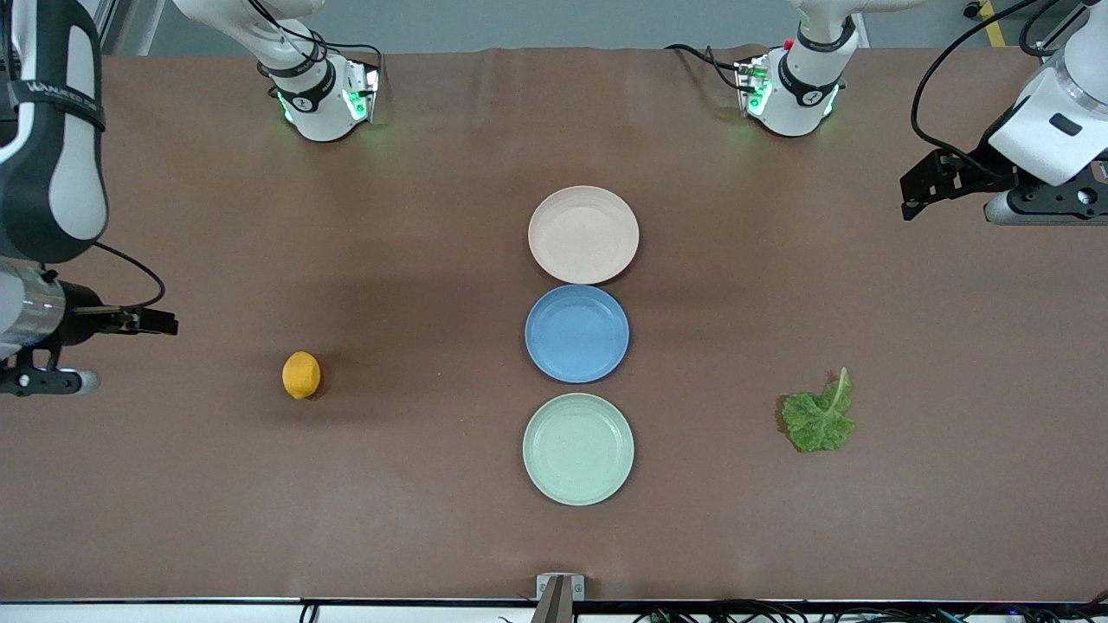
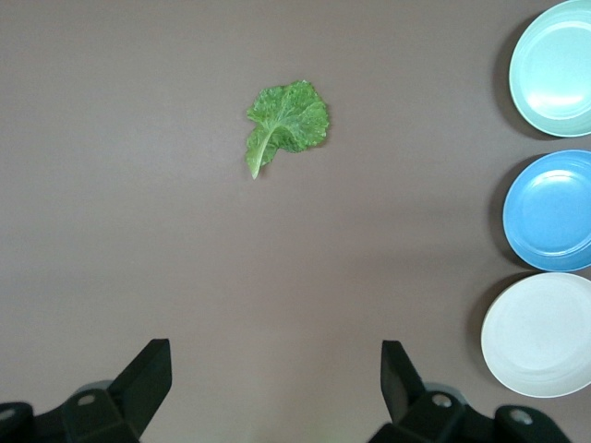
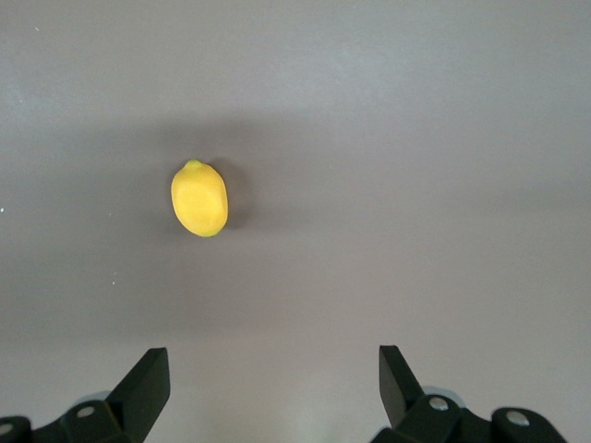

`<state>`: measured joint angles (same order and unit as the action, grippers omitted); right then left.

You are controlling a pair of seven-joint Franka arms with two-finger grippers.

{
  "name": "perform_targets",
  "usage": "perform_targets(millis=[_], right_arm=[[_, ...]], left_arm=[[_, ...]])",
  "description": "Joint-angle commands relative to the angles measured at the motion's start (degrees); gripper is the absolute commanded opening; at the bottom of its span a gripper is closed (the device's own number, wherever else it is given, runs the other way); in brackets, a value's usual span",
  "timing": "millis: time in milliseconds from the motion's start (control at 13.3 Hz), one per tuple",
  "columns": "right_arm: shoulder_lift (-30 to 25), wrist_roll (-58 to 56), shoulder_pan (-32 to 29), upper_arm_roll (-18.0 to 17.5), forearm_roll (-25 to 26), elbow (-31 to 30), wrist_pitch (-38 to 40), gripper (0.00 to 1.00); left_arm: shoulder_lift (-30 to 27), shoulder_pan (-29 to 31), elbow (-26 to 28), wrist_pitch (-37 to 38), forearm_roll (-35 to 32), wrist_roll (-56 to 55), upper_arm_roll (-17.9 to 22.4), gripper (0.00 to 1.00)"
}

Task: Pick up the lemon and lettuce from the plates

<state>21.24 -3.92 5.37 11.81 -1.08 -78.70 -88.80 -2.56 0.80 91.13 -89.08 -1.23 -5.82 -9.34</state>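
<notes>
The lemon (image 1: 301, 375) lies on the bare brown table toward the right arm's end, on no plate; it also shows in the right wrist view (image 3: 199, 198). The lettuce (image 1: 819, 417) lies flat on the bare table toward the left arm's end and shows in the left wrist view (image 2: 287, 122). The pink-beige plate (image 1: 583, 234) and the mint green plate (image 1: 578, 448) are both empty. My right gripper (image 1: 169, 324) (image 3: 274, 374) is open and empty, up in the air beside the lemon. My left gripper (image 1: 917, 186) (image 2: 275, 369) is open and empty over the table's end.
A blue plate (image 1: 576, 333) lies empty between the two plates, the three in a row at the table's middle. The arm bases (image 1: 325, 95) (image 1: 792, 91) stand along the table's edge farthest from the front camera.
</notes>
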Motion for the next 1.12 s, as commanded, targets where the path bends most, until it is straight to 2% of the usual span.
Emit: perform_targets(millis=[0, 225, 450, 600, 900, 1050], right_arm=[[0.2, -0.4, -1.5, -0.5, -0.3, 2.3, 1.6, 1.00], [-0.4, 0.1, -1.1, -0.7, -1.0, 2.3, 2.6, 1.00], [-3.3, -0.6, -1.5, -0.6, -1.4, 1.0, 3.6, 1.00], [-7.6, -0.6, -1.2, -0.6, -1.4, -3.1, 2.1, 1.00], [-17.6, -0.6, -1.4, -0.6, -1.4, -17.2, -5.7, 1.00], [-19.7, -0.7, -1.5, -0.6, -1.2, -19.5, -6.2, 1.00]], left_arm=[[-0.3, 0.3, 0.1, -0.3, -1.2, 0.0, 0.2, 1.00], [0.4, 0.3, -0.2, -0.3, -1.1, -0.9, 0.6, 1.00], [0.4, 0.3, -0.4, -0.3, -1.2, -0.9, 0.6, 1.00], [0.4, 0.3, -0.4, -0.3, -1.2, -0.5, 0.6, 1.00], [0.4, 0.3, -1.2, -0.1, -1.2, -0.6, 0.6, 1.00], [0.4, 0.3, -1.3, 0.6, -1.2, -0.3, 0.6, 1.00]])
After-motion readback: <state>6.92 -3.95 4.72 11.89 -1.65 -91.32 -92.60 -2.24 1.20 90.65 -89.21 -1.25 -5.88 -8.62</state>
